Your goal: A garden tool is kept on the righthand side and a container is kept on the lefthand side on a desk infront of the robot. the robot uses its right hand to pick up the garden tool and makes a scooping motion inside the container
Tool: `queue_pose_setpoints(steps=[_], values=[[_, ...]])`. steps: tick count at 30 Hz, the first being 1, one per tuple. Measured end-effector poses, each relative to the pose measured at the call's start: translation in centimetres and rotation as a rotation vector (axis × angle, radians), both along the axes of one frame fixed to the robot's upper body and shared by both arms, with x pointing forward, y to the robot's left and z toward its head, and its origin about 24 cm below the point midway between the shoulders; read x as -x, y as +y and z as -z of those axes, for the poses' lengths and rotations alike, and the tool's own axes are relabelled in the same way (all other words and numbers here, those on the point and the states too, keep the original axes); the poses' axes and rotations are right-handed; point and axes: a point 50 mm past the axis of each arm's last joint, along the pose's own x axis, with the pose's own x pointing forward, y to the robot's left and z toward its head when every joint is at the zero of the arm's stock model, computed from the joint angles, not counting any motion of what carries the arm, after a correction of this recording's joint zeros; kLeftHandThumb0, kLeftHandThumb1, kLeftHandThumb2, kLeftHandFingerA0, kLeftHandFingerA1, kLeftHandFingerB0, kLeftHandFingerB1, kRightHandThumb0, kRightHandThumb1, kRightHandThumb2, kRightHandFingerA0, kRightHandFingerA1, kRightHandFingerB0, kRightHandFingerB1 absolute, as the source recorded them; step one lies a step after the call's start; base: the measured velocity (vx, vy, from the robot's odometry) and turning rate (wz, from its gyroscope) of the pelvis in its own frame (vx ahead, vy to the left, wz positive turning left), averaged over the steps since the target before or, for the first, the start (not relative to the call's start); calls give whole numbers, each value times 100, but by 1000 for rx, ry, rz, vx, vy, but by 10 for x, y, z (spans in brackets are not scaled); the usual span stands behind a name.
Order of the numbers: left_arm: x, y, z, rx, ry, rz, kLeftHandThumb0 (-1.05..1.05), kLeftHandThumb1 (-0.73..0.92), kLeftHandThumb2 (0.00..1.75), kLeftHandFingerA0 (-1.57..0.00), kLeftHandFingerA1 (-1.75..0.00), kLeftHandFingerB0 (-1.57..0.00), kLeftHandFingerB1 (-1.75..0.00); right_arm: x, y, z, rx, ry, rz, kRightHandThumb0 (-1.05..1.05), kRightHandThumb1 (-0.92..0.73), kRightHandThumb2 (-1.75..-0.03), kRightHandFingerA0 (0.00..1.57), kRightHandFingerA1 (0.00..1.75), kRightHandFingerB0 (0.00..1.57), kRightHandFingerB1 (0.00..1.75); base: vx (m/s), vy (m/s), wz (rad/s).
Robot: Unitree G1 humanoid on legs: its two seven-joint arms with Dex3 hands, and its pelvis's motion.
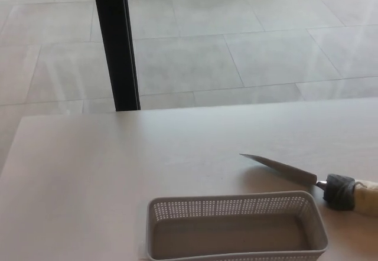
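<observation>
**Inspector:** Where does the tool lie?

**Assistant:** The tool (307,177) lies flat on the table (88,172), at the right edge of the view, just beyond the far right corner of the basket (236,225). Its narrow grey blade points left and slightly far; the dark collar and pale handle run off the right edge of the picture.

**Inspector:** And the basket?

**Assistant:** Near centre, at the bottom edge. Perforated grey walls, upright, nothing visible inside. The tool appears close beside it, but I cannot tell whether they touch.

**Inspector:** Your judgement on handling?

**Assistant:** The blade looks like thin metal, so stiff and probably smooth; a poor place to grip. The dark wrapped collar and handle look thicker and less slippery. I would take hold there, from the right, keeping the blade free for scooping. It seems light enough for one robot hand. Lying flat, it leaves little room for fingers beneath. The basket looks like light plastic and may slide if the blade drags on its wall.

**Inspector:** State of the robot hands?

**Assistant:** Neither is in view. I cannot report how far open either is, or any contact. Nothing is holding the tool; the pickup is not yet done.
</observation>
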Motion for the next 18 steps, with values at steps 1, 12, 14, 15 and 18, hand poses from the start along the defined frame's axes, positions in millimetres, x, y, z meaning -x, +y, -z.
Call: queue_pose_setpoints(steps=[1,12,14,15,18], values=[[0,0,0,-1,-2,-1,-30,51,89,-43,-63,-24,-52,-12,-5,-19,44,-53,-15,-94,-61,-102,0,36,6,36,0,0,0],[3,1,0,0,-2,-12,-30,49,87,-52,-67,-27,-52,-89,23,-130,389,-303,-336,-40,-34,-97,1,53,0,51,0,0,0],[3,1,0,1,-1,-12,-30,49,88,-49,-66,-25,-52,-99,37,-140,438,-310,-412,-79,-54,-97,0,48,5,33,0,0,0],[3,1,0,1,-1,-13,-30,50,87,-44,-63,-26,-51,-105,44,-144,463,-310,-453,-75,-53,-88,5,42,7,33,0,0,0],[4,1,0,2,-1,-14,-30,49,87,-47,-64,-28,-52,-119,67,-153,527,-297,-575,-77,-54,-89,4,42,9,33,0,0,0]])
